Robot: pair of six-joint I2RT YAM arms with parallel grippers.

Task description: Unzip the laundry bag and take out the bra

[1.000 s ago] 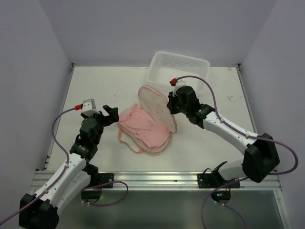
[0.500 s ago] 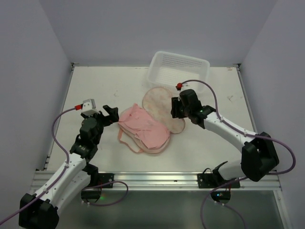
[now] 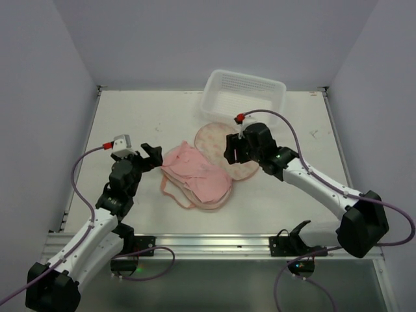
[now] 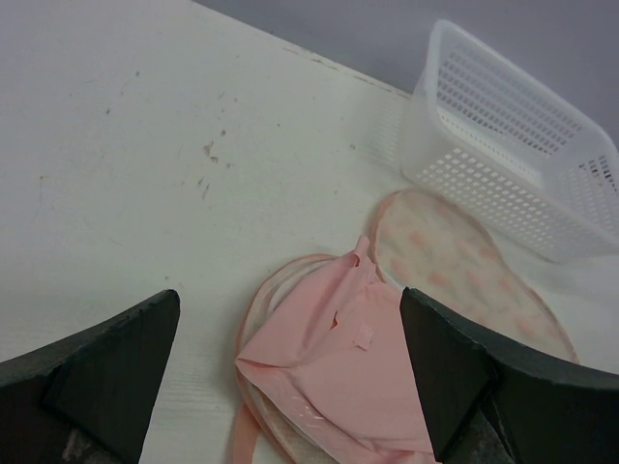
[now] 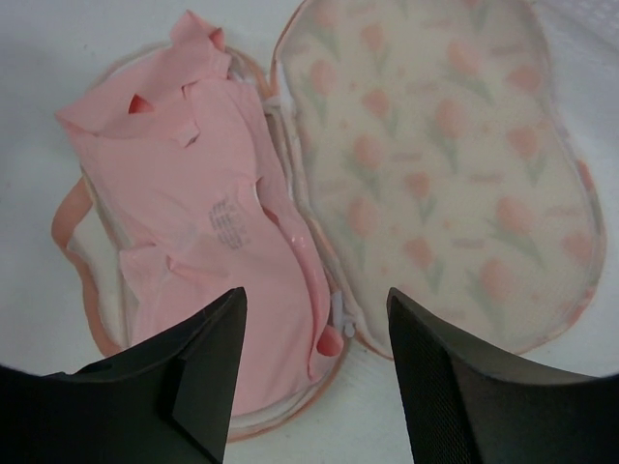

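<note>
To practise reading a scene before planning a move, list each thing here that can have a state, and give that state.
laundry bag: unzipped, flap folded back and lying flat beside the lower half.
bra: lying in the open lower half, not gripped.
basket: upright, beyond the bag.
left hand: open, holding nothing.
right hand: open, above the bag, holding nothing.

- We see bright, even light from overhead, and the off-white tabletop (image 3: 130, 123) carries only faint, soft-edged shadows.
- We find no harsh glare, only a small shine along an edge of the plain light-pink soft garment (image 5: 193, 193) in the right wrist view.
- The left arm's dark fingers (image 4: 106, 372) read near-black, with little detail.
- The white plastic lattice basket (image 4: 503, 145) looks slightly soft at its far side.
</note>
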